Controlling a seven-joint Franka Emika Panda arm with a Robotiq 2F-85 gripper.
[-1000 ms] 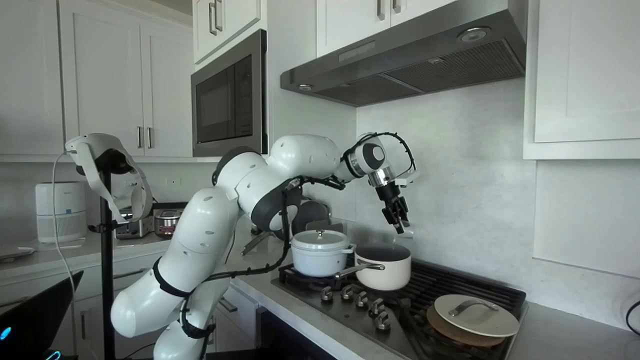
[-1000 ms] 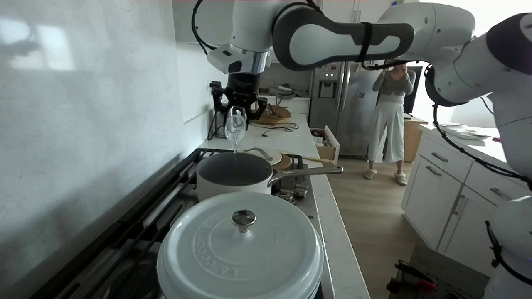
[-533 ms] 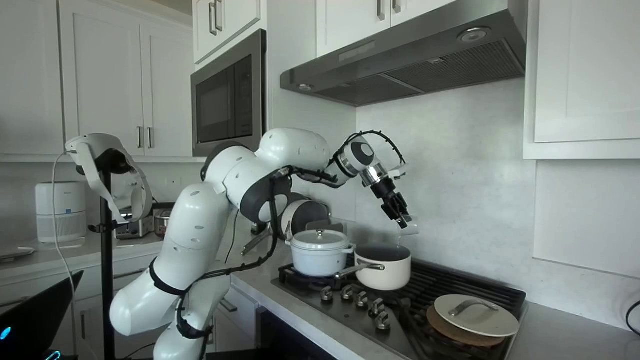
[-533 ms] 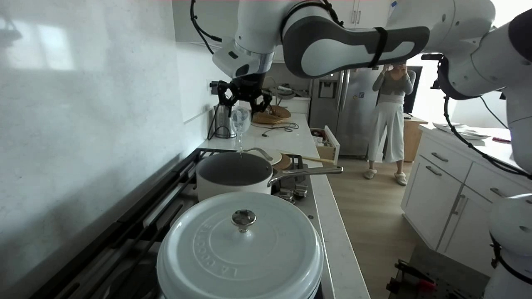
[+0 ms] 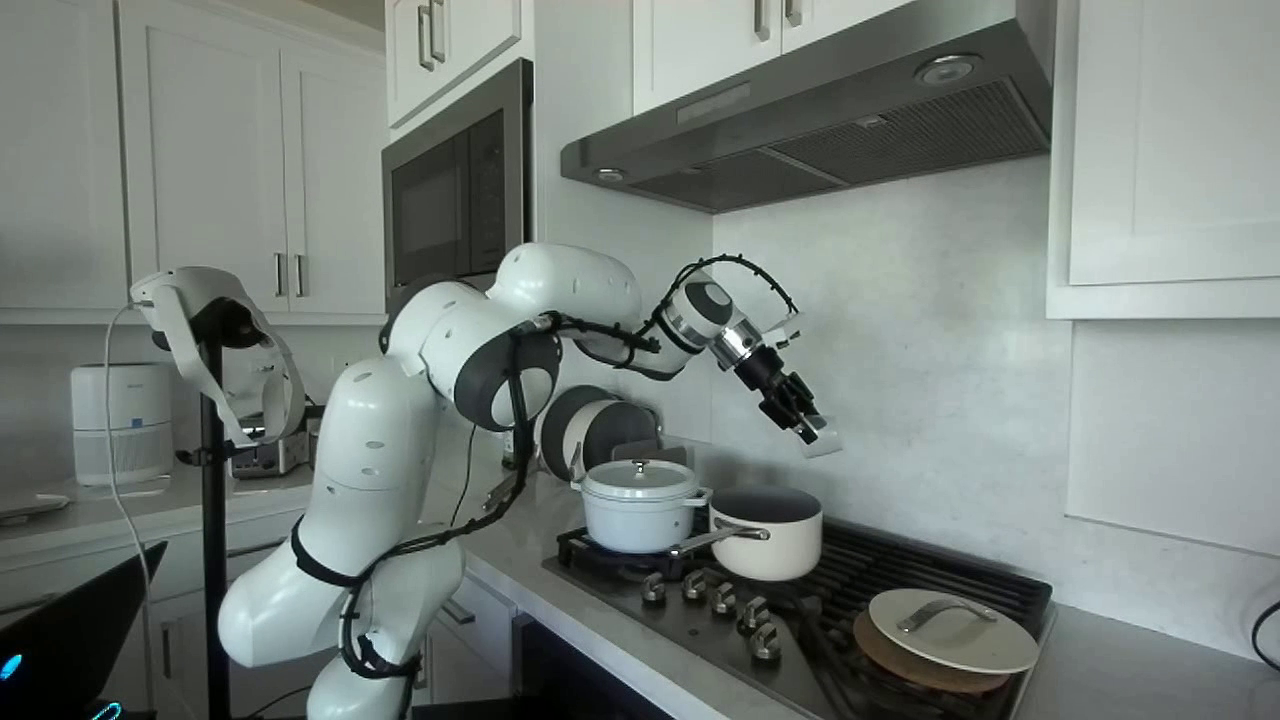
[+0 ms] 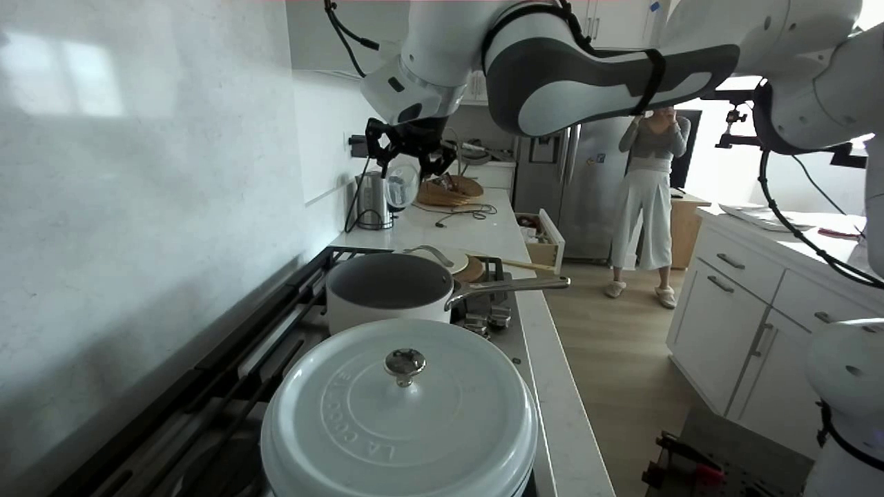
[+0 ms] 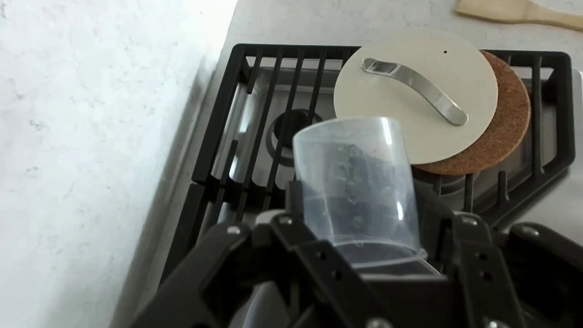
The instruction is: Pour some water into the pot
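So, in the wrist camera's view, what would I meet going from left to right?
Pale wall → clear cup → cream lid → wooden spatula, which is cut off by the picture's edge.

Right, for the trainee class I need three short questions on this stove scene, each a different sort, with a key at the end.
1. Multiple choice: what does the black claw grip?
A) a wooden spatula
B) a clear plastic cup
C) a steel kettle

2. True or false: the long-handled round cream pot stands uncovered.

3. Short answer: what shows beneath the flat round cream lid on the stove grate?

Key:
1. B
2. True
3. A round brown mat that looks like cork
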